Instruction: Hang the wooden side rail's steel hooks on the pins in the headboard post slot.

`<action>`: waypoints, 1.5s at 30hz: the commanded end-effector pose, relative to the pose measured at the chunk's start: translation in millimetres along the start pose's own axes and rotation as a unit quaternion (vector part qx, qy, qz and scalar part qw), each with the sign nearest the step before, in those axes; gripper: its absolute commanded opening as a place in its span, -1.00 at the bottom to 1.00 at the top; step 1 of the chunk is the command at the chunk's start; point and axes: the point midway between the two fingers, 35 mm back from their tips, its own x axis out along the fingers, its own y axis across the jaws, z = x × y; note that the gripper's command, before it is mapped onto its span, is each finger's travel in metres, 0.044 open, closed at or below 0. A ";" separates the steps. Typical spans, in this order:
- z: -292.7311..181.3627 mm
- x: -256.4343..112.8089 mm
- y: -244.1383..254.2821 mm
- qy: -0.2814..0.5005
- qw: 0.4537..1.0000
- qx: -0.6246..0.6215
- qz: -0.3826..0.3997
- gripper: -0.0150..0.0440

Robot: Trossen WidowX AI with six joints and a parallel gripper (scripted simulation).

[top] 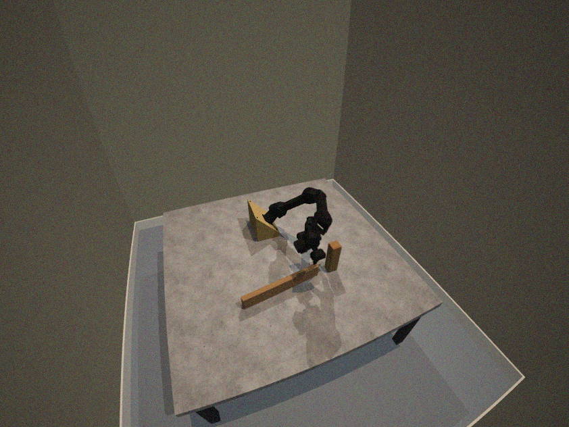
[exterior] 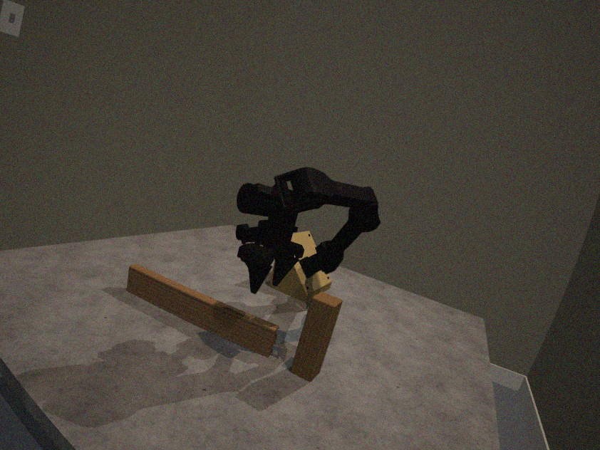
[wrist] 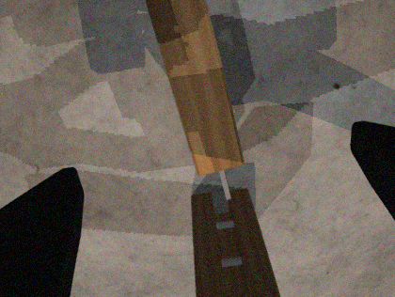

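Observation:
The wooden side rail (top: 278,287) (exterior: 194,307) (wrist: 202,94) lies on the table, its near end close to the headboard post (top: 332,257) (exterior: 316,336) (wrist: 212,282). The post stands upright. A thin pale hook (wrist: 226,185) sticks out of the rail's end toward the post. The second hook cannot be made out clearly. Two grey pins, an upper pin (wrist: 225,225) and a lower pin (wrist: 231,261), show in the post's face. A gap remains between rail and post. My gripper (top: 309,257) (exterior: 265,288) (wrist: 221,158) is open and empty, above the rail's hooked end, its fingers on either side in the wrist view.
A yellow wedge-shaped block (top: 263,230) (exterior: 289,285) stands behind, at the arm's base. The arm arches over the table (top: 215,340) (exterior: 397,411) from there. The post stands beside the gripper, on the right in the top and exterior views. Shadows of the arm fall across the rail and table.

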 end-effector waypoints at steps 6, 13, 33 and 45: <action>27.9 8.1 7.8 -0.009 0.997 -0.072 -0.029 1.00; 28.3 37.2 6.6 -0.007 0.997 -0.067 -0.031 1.00; 28.8 66.9 5.3 -0.006 0.997 -0.066 -0.031 1.00; 29.2 86.6 5.0 -0.006 0.997 -0.066 -0.031 1.00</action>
